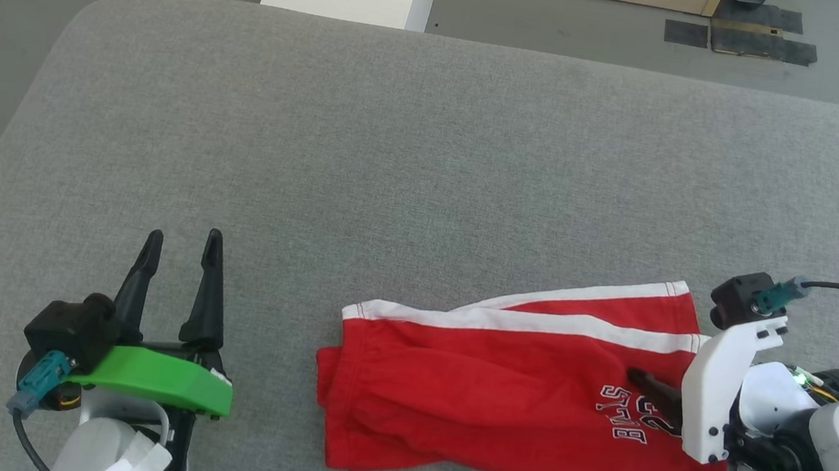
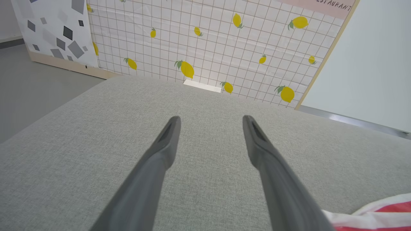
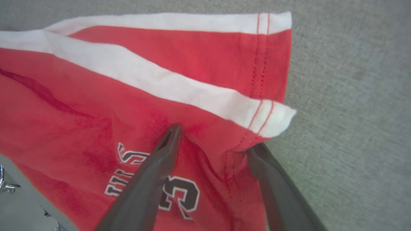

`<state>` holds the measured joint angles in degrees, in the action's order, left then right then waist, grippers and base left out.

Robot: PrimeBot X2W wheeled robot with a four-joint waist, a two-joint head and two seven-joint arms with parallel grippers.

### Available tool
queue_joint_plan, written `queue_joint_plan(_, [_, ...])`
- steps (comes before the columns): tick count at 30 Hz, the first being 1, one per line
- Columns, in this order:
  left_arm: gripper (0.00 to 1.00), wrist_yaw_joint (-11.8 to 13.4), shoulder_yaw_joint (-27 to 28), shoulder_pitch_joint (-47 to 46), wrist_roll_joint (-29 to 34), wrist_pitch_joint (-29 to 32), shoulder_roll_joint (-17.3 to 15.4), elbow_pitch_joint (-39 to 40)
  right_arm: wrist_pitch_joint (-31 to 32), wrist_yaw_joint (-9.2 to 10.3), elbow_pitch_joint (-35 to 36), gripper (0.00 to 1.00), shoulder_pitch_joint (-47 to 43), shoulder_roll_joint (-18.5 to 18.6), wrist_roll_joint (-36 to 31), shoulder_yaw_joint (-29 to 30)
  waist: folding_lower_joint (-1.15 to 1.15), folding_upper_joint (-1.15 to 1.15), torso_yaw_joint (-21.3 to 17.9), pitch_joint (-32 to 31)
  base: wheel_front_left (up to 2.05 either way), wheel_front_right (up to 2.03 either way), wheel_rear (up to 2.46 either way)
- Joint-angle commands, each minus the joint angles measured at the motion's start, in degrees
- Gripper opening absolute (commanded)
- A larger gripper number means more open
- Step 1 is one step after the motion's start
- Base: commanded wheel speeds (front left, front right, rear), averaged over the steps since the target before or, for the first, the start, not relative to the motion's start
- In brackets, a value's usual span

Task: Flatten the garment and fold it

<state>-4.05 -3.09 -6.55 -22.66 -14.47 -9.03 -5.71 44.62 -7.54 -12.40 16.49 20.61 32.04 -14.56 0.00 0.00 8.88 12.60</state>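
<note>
- The red soft-fabric shorts with white side stripes lie at the lower right of the head view on the grey fabric-covered table, their layers skewed and the left end bunched.
- The right end effector is spread wide at the hem and grips nothing. One finger rests on top of the red cloth and the other sits at the hem's edge, so closing here may pinch only one layer and drag it crooked.
- The left end effector hovers open and empty at the lower left. With nothing pinning the far end, a pull could slide the whole garment.
- The white-outlined black lettering is partly covered: "LS" and "3" are readable.
- A pink sign at the upper right of the left wrist view reads "ESTAURANT".
</note>
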Motion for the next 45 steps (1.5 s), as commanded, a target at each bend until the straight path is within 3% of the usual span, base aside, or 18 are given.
queue_joint_plan(1, [1.00,-0.3,0.0,-1.1,0.7,-0.4,0.2,-0.2,0.1,0.05,-1.5,1.00,-0.4,-1.0,0.8,-1.7,0.00,0.00,0.0,0.0,0.00,0.00,0.00])
queue_joint_plan(3, [1.00,-0.5,0.1,-1.1,0.8,-0.4,0.4,-0.4,0.3,0.05,-2.4,1.00,0.0,-0.7,1.1,-2.4,0.00,0.00,0.0,0.0,0.00,0.00,0.00])
queue_joint_plan(5, [1.00,-0.7,0.2,-1.2,1.0,-0.5,0.7,-0.4,0.6,0.05,-3.5,0.00,0.5,-0.3,1.3,-2.7,0.00,0.00,0.0,0.0,0.00,0.00,0.00])
queue_joint_plan(18, [1.00,-1.4,1.0,-1.3,2.0,-0.5,1.8,-0.1,0.8,0.05,-5.6,0.00,2.1,2.0,1.1,2.7,0.00,0.00,-0.8,-0.3,0.00,0.00,0.00])
queue_joint_plan(27, [1.00,-2.0,0.8,-1.3,2.9,-0.5,2.0,0.2,3.4,0.05,-7.1,0.00,0.2,4.9,-2.8,13.6,0.00,0.00,-1.3,-0.5,0.00,0.00,0.00])
queue_joint_plan(35, [1.00,-2.3,0.7,-1.3,3.5,-0.5,2.2,-0.1,6.1,0.05,-6.8,0.00,-0.2,4.2,-10.3,22.9,0.00,0.00,-1.6,-0.2,0.00,0.00,0.00])
queue_joint_plan(39, [1.00,-2.4,0.8,-1.2,3.9,-0.5,2.3,-0.5,8.3,0.05,-5.1,0.00,-0.2,2.9,-12.4,23.6,0.00,0.00,-1.8,-0.9,0.00,0.00,0.00])
queue_joint_plan(45, [1.00,-2.5,1.0,-0.3,4.5,-0.5,2.1,-1.4,14.9,0.05,1.2,0.00,-0.8,3.7,-13.3,19.5,0.00,0.00,-2.3,-3.0,0.00,0.00,0.00])
